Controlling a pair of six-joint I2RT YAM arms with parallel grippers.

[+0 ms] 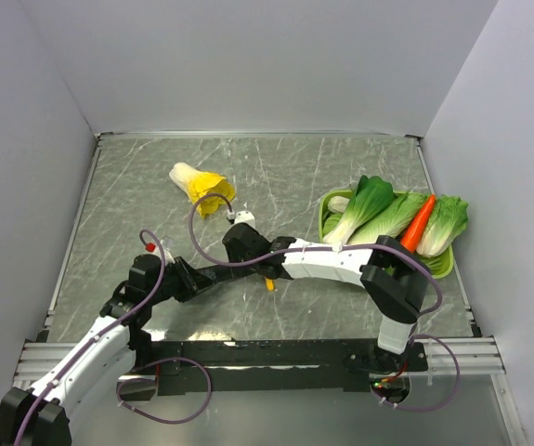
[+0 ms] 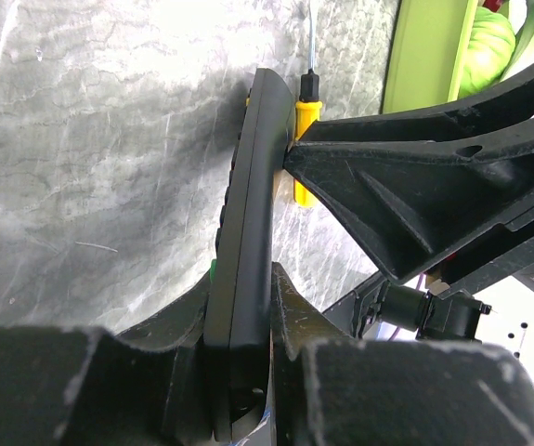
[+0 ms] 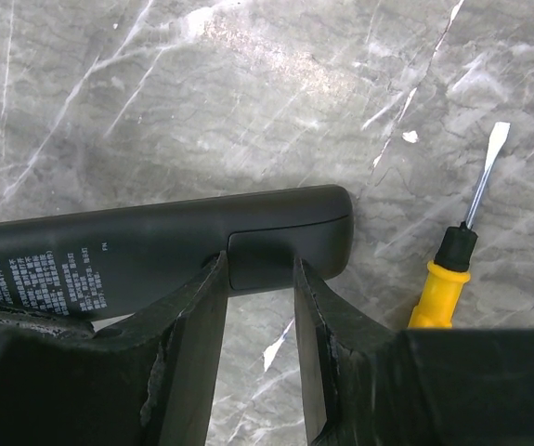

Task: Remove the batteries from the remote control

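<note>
Two end effectors are working on the remote control (image 2: 248, 214) together. The left end effector (image 2: 243, 311) is clamping it edge-on by one end. The right end effector (image 3: 259, 269), fingers apart and gripping nothing, is resting its tips on the back at the battery cover (image 3: 318, 246). No batteries are showing, and the cover is appearing shut. Judged step: opening the compartment. The next move is calling for a sliding push on the cover against the left grip. A screwdriver (image 3: 443, 279) is lying just right of the right end effector.

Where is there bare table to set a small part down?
Free: the far strip of table by the back wall, the left side past the yellow vegetable, and the gap between it and the green tray. Crowded: the middle, where left gripper and right gripper meet at the remote control, screwdriver beside.
</note>
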